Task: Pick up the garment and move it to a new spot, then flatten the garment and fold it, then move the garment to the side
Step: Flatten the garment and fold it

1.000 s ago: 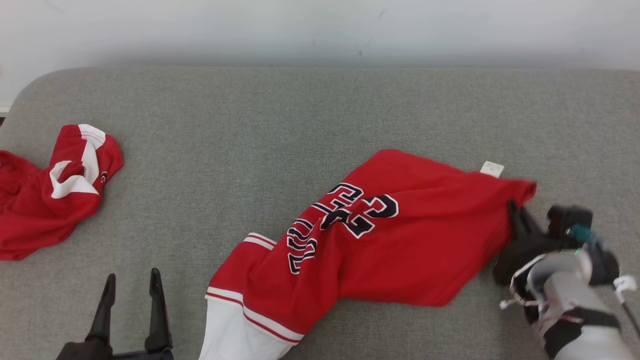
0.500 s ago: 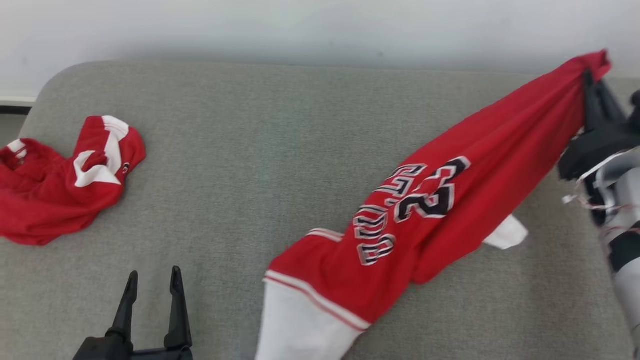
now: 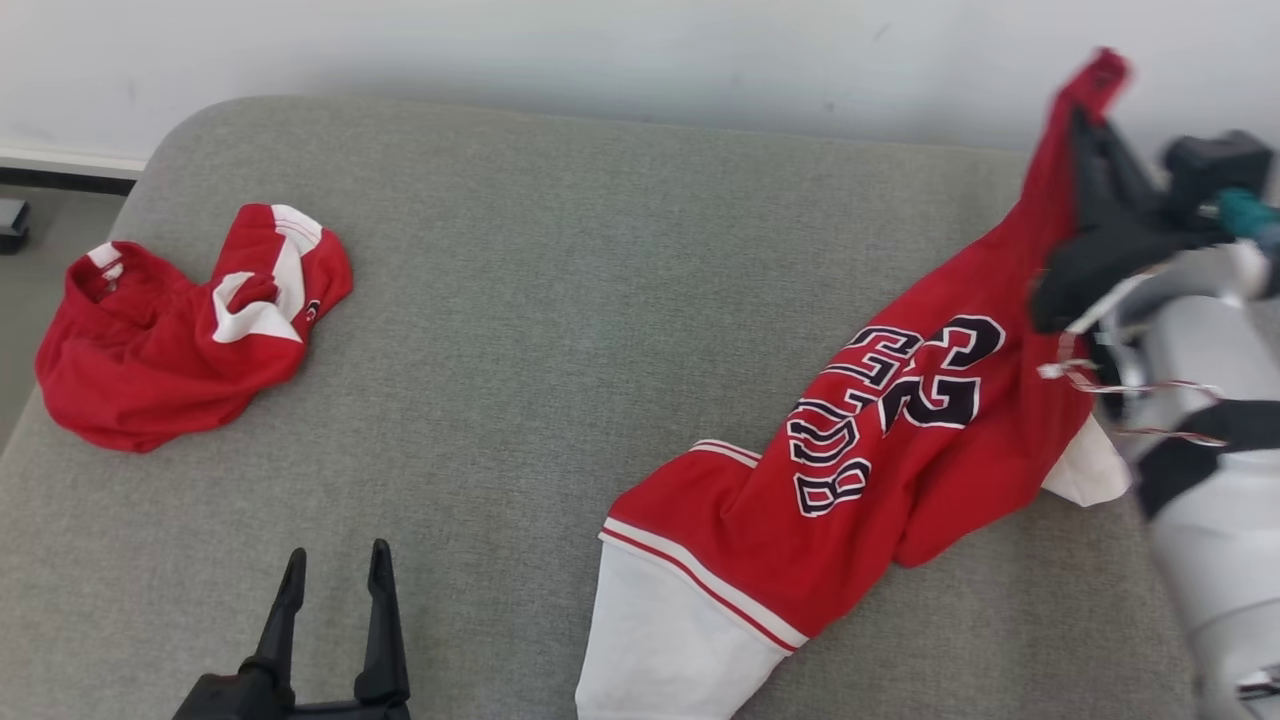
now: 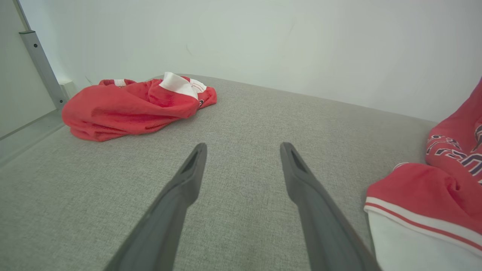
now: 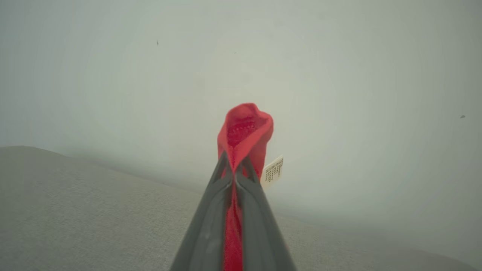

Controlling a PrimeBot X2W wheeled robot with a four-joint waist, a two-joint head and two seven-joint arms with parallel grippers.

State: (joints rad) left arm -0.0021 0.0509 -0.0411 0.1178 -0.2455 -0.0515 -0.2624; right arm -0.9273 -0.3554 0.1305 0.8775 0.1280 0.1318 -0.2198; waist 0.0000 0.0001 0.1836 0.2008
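Head view: we see our right gripper (image 3: 1082, 118) clamped on one end of the red jersey (image 3: 880, 470), held raised at far right. The jersey's white-trimmed end lies on the grey cushion (image 3: 560, 300), near side. Our left gripper (image 3: 337, 553) hovers at near left, fingers apart. Another red garment (image 3: 170, 340) lies crumpled at far left.

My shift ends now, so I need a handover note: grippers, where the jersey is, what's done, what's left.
Right gripper: shut on one end of the red jersey, raised off the grey cushion.
Left gripper: open, empty, low over the cushion.
Jersey: gripped end up, white-trimmed end lying on the cushion; second red garment crumpled at far left.
Done: grasp, partial lift. Left: set down at new spot, flatten, fold, move aside.
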